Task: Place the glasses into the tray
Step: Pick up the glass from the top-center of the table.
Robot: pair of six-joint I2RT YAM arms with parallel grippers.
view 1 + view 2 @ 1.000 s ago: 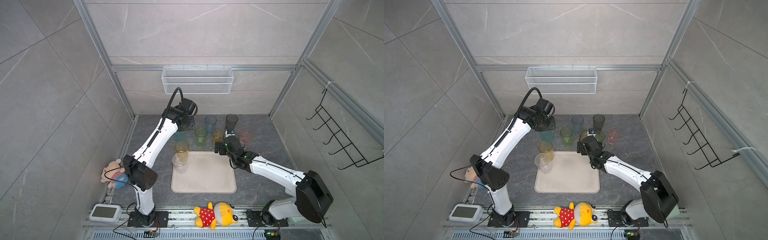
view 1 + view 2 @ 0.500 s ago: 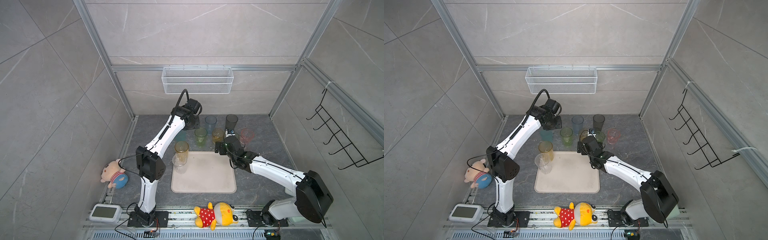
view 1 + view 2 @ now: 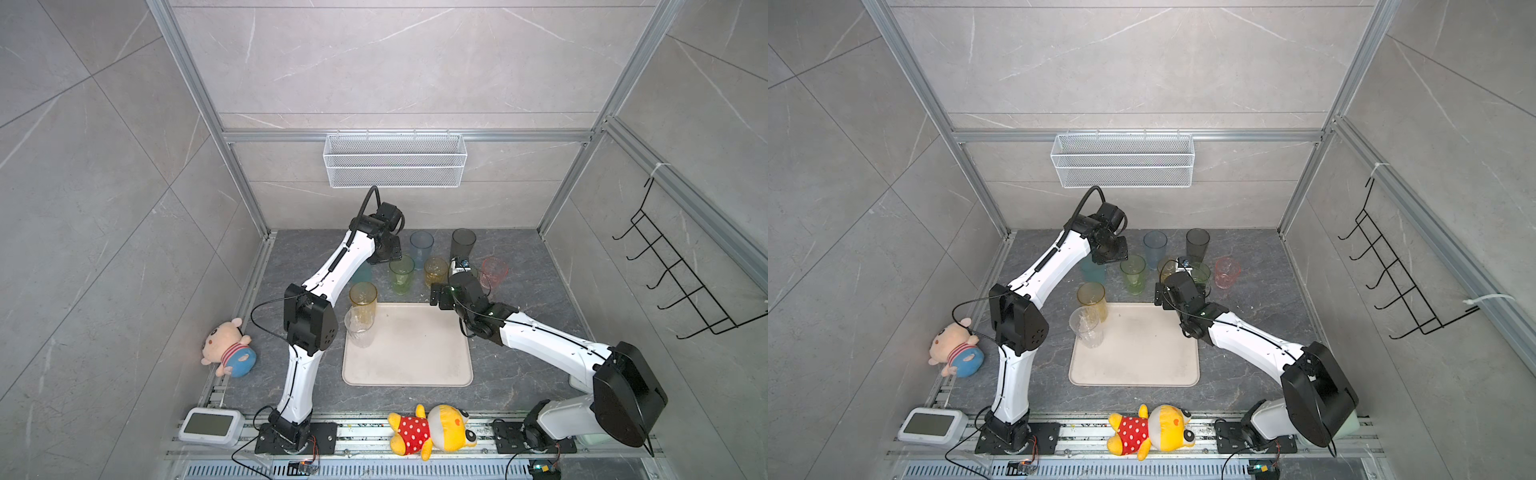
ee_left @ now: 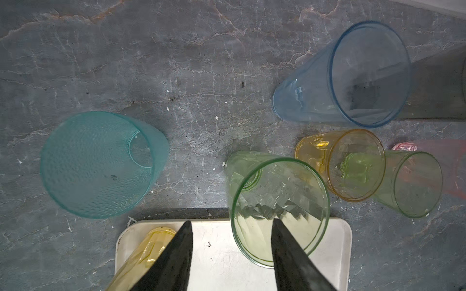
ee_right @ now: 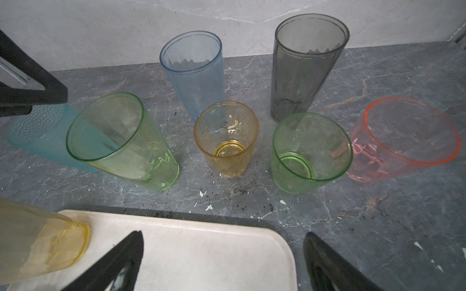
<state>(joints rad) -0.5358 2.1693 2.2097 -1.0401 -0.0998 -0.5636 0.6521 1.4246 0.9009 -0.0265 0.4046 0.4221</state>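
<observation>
The beige tray (image 3: 409,361) lies mid-table. A yellow glass (image 3: 363,300) and a clear glass (image 3: 359,331) stand at its far left edge. Behind it on the stone stand teal (image 4: 98,163), tall green (image 3: 402,274), amber (image 3: 435,270), pale blue (image 3: 421,245), smoke-grey (image 3: 463,244), short green (image 3: 1200,274) and pink (image 3: 494,272) glasses. My left gripper (image 4: 230,226) hovers open above the gap between the teal and tall green glasses, holding nothing. My right gripper (image 5: 223,235) stands wide open over the tray's far right corner (image 5: 277,241), in front of the amber and short green glasses.
A white wire basket (image 3: 395,160) hangs on the back wall and a black hook rack (image 3: 681,274) on the right wall. Plush toys lie at the left (image 3: 226,349) and front (image 3: 432,428). A small white device (image 3: 210,426) sits front left.
The left arm's elbow has swung in from the far left toward the tray, and its wrist has shifted slightly right, nearer the glasses. The right arm has not moved.
</observation>
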